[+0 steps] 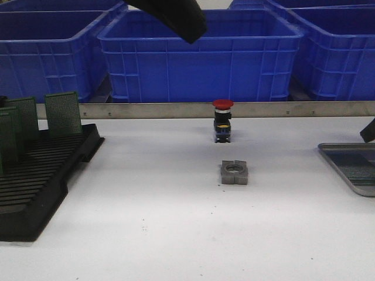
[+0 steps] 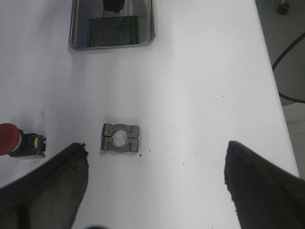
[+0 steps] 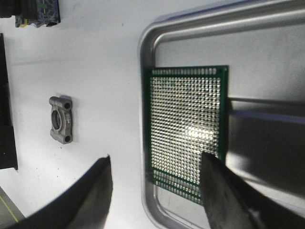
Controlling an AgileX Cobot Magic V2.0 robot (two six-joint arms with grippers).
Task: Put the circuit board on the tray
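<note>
Lying flat in the tray (image 3: pixel 157 28) already: the board (image 3: pixel 186 129), at the worktop's (image 1: pixel 176 222) right edge. Hovering spread and empty above it, the right gripper (image 3: pixel 157 191); left gripper (image 2: pixel 157 176) likewise spread, over the metal block (image 2: pixel 120 139). Lifting straight up, avoiding nudging the board or rim.

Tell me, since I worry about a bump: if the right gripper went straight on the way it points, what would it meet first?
Probably the green circuit board lying flat in the tray; the open right gripper hangs above its edge. Height unclear.
</note>
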